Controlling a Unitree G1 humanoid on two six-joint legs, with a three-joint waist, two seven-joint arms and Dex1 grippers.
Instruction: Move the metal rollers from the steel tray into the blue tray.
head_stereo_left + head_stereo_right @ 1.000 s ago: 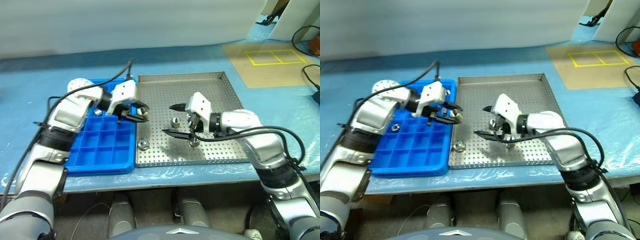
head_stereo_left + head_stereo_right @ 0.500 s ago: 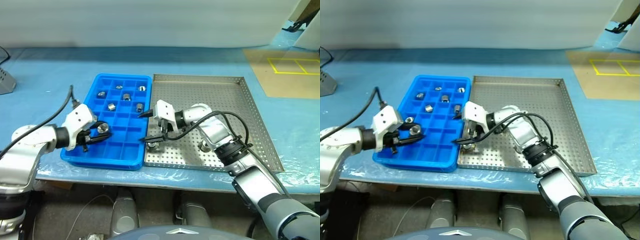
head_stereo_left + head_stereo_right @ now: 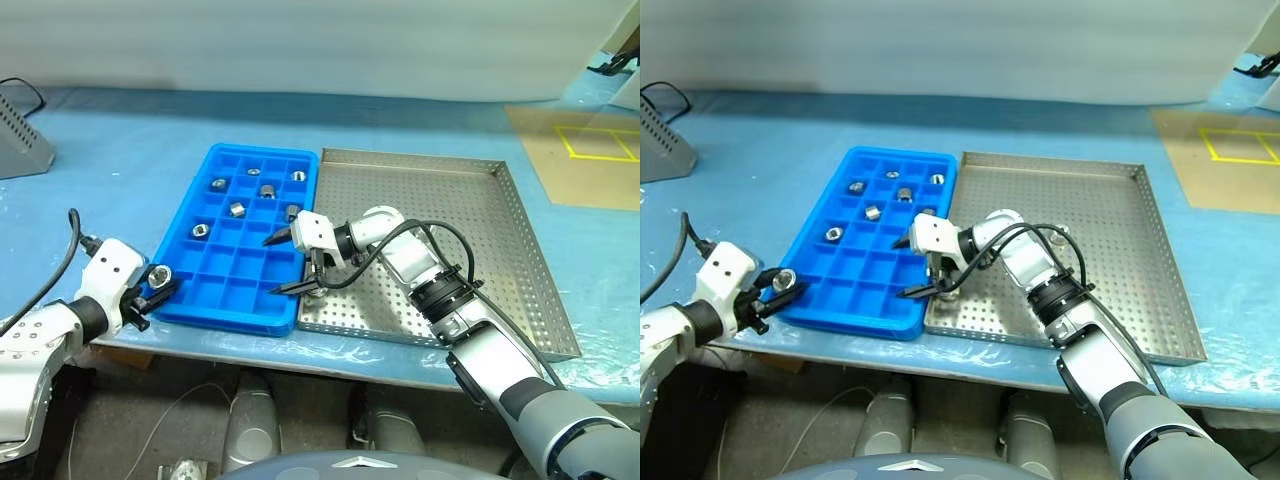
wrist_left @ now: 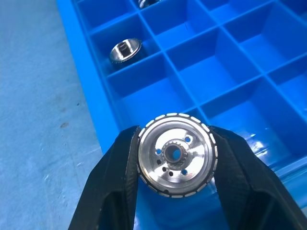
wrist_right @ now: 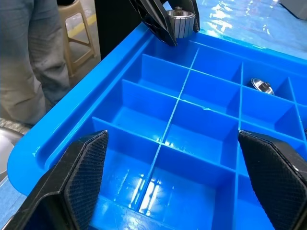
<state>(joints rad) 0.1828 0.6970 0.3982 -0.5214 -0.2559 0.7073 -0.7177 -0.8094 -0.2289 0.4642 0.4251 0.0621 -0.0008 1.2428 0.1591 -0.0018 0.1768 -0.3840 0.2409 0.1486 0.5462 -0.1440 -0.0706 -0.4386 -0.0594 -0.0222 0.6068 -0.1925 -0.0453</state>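
Observation:
My left gripper (image 3: 153, 287) is shut on a shiny metal roller (image 4: 175, 154), held just above the near left corner of the blue tray (image 3: 232, 308). Several more metal rollers (image 3: 237, 208) lie in the blue tray's far compartments. My right gripper (image 3: 270, 266) is open, reaching from the steel tray (image 3: 470, 215) across the blue tray's right rim, with nothing between its fingers (image 5: 81, 177). One roller (image 3: 316, 291) lies on the steel tray's near left corner, partly hidden under that gripper.
The two trays lie side by side on a blue-covered table, near its front edge. A grey ribbed object (image 3: 22, 140) stands at the far left, and a brown board with yellow tape (image 3: 590, 150) at the far right. A person's legs (image 5: 26, 57) and a stool stand beside the table.
The view has swung left. My left gripper carried its roller from the tray's far right side to the near left corner. My right gripper moved left from the steel tray's middle to the blue tray's edge.

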